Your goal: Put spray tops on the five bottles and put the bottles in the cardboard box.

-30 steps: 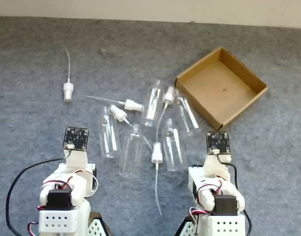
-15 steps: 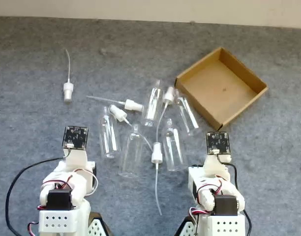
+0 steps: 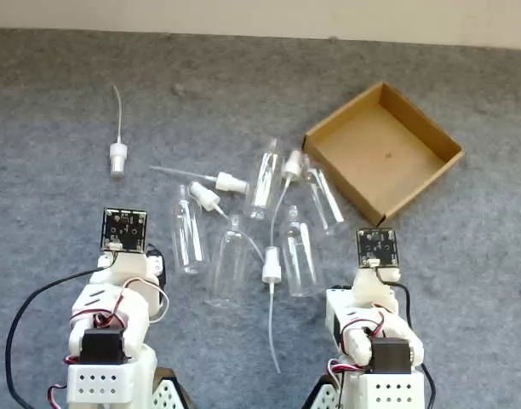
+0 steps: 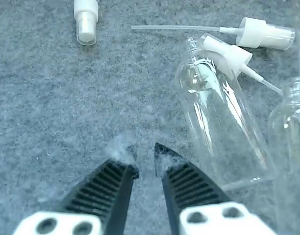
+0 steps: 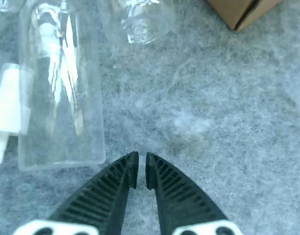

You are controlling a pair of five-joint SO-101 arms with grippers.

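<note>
Five clear, open-necked bottles [image 3: 229, 260] lie near the middle of the grey counter [image 3: 56, 102], with four spray tops [image 3: 231, 181] strewn among them. A fifth top [image 3: 117, 158] lies well apart at 10 o'clock. The cardboard box [image 3: 384, 149] sits at 2 o'clock. At 7 o'clock, the left arm [image 3: 116, 298] holds its jaws slightly apart above the counter, just beside a bottle. At 5 o'clock, the right arm [image 3: 375, 324] has its jaws together.

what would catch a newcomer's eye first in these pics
First, the jumble of clear bottles lying on their sides in the middle of the grey mat, with white spray tops and their long thin tubes strewn among them. Next, the open cardboard box beyond the pile on the right, with no bottle in it yet. A lone spray top lies apart at the far left.
</note>
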